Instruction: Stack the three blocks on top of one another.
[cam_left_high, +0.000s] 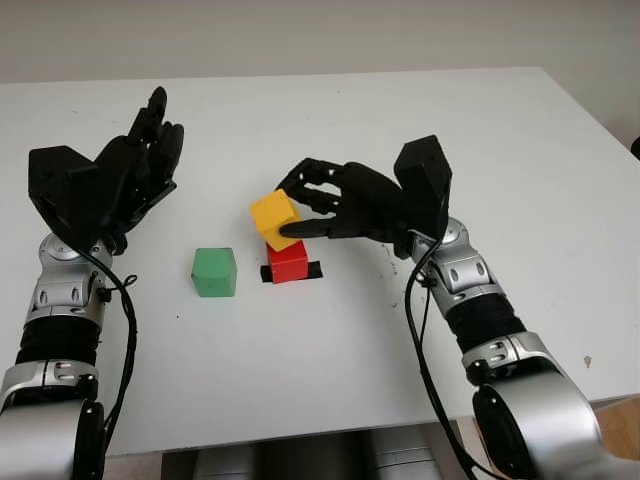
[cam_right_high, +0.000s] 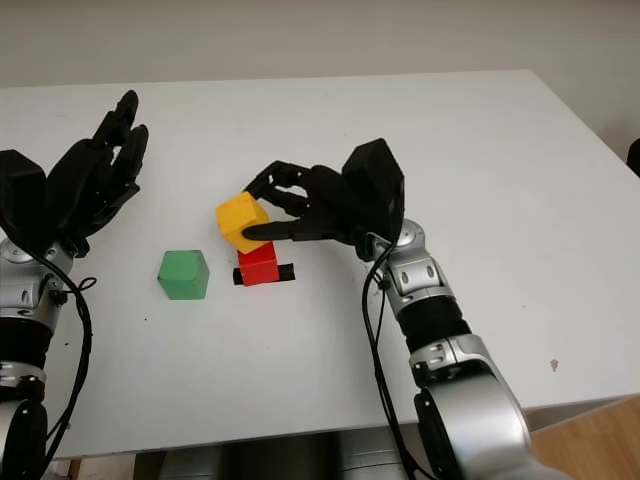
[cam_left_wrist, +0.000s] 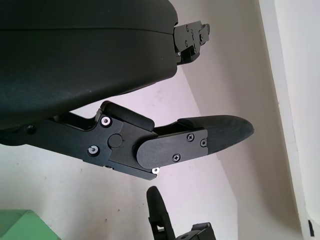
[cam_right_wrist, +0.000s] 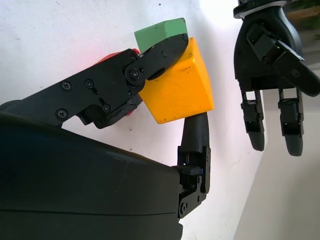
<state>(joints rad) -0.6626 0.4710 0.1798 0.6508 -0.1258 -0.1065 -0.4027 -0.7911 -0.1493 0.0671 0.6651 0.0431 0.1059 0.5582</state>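
Note:
My right hand (cam_left_high: 300, 212) is shut on a yellow block (cam_left_high: 275, 218), holding it tilted just above a red block (cam_left_high: 287, 262). The red block sits on a black tape mark (cam_left_high: 314, 270) near the table's middle. In the right wrist view the yellow block (cam_right_wrist: 177, 86) is pinched between thumb and fingers, the red block (cam_right_wrist: 112, 56) peeking out behind the thumb. A green block (cam_left_high: 214, 271) stands on the table left of the red one. My left hand (cam_left_high: 135, 160) is open, raised above the table at the far left, apart from all blocks.
The white table (cam_left_high: 330, 350) spreads wide around the blocks, with its front edge near my arms and its right edge at the far right. A small dark speck (cam_left_high: 587, 361) lies near the right front corner.

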